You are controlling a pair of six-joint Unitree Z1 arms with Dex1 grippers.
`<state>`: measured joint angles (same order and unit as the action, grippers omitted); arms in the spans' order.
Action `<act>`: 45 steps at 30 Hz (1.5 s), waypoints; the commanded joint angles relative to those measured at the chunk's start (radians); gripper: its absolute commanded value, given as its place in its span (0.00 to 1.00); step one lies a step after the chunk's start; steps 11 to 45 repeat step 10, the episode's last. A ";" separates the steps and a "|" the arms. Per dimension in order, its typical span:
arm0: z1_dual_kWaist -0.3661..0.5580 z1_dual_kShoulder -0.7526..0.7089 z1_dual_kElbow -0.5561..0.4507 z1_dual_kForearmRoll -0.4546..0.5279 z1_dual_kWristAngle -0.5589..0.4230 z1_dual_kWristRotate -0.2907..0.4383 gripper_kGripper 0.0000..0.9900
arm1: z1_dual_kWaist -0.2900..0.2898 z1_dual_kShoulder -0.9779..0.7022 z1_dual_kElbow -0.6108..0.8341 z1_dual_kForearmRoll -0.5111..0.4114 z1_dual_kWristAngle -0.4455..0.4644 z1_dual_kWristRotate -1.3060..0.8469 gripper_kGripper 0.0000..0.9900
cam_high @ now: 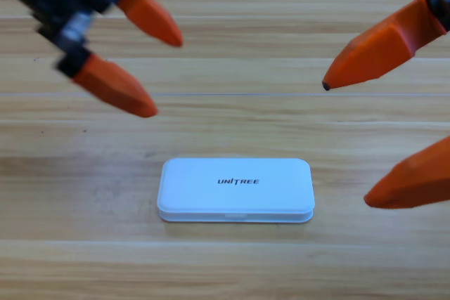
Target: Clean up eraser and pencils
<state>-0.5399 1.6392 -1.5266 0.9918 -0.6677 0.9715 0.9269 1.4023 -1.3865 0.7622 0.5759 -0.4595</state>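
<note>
A white case (235,190) marked UNITREE lies shut on the wooden table, a little below the middle. The eraser and the pencils are out of view. My left gripper (163,75) hangs open at the upper left, above and to the left of the case, with nothing between its orange jaws. My right gripper (346,144) waits at the right edge, large and partly cut off, its two jaws spread wide and holding nothing.
Only the wooden table (225,265) shows around the case.
</note>
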 commanded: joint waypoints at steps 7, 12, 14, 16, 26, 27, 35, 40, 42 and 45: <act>0.006 -0.101 0.045 -0.012 -0.086 -0.083 1.00 | -0.028 0.004 0.038 -0.029 0.018 0.013 0.98; 0.006 -0.108 0.043 -0.015 -0.084 -0.091 1.00 | -0.028 0.007 0.038 -0.029 0.018 0.012 0.98; 0.006 -0.108 0.043 -0.015 -0.084 -0.091 1.00 | -0.028 0.007 0.038 -0.029 0.018 0.012 0.98; 0.006 -0.108 0.043 -0.015 -0.084 -0.091 1.00 | -0.028 0.007 0.038 -0.029 0.018 0.012 0.98; 0.006 -0.108 0.043 -0.015 -0.084 -0.091 1.00 | -0.028 0.007 0.038 -0.029 0.018 0.012 0.98; 0.006 -0.108 0.043 -0.015 -0.084 -0.091 1.00 | -0.028 0.007 0.038 -0.029 0.018 0.012 0.98; 0.006 -0.108 0.043 -0.015 -0.084 -0.091 1.00 | -0.028 0.007 0.038 -0.029 0.018 0.012 0.98; 0.006 -0.108 0.043 -0.015 -0.084 -0.091 1.00 | -0.028 0.007 0.038 -0.029 0.018 0.012 0.98; 0.006 -0.108 0.043 -0.015 -0.084 -0.091 1.00 | -0.028 0.007 0.038 -0.029 0.018 0.012 0.98; 0.006 -0.108 0.043 -0.015 -0.084 -0.091 1.00 | -0.028 0.007 0.038 -0.029 0.018 0.012 0.98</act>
